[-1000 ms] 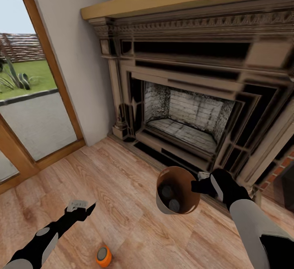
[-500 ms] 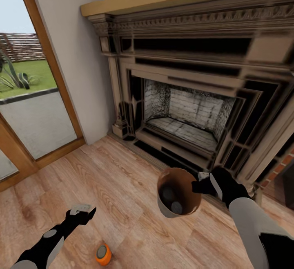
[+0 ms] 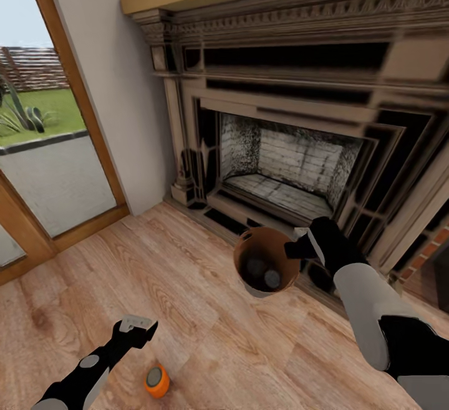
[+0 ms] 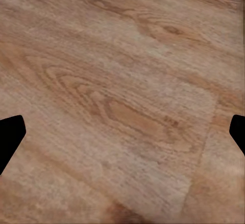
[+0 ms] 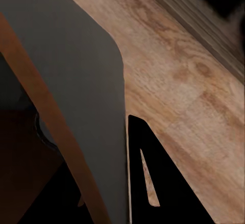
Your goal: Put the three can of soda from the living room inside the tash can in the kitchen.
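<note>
In the head view my right gripper (image 3: 299, 249) is shut on the rim of the copper-brown tash can (image 3: 249, 290) and holds it above the plank floor in front of the fireplace. Two cans of soda (image 3: 255, 268) show their grey tops inside it. A third can of soda (image 3: 157, 380), orange with a grey top, stands on the floor near the bottom edge. My left gripper (image 3: 144, 328) hangs open just above and left of that can, apart from it. The left wrist view shows its fingertips (image 4: 10, 134) spread wide over bare planks. The right wrist view shows the tash can's wall (image 5: 66, 76) close up.
The dark ornate fireplace (image 3: 293, 148) fills the wall ahead, its hearth step just behind the held pail. A wood-framed glass door (image 3: 56, 167) stands at the left. Open plank floor (image 3: 187, 273) lies between the arms.
The left gripper has dropped nearer to the can on the floor. The right arm has raised the pail a little. The head view has shifted slightly.
</note>
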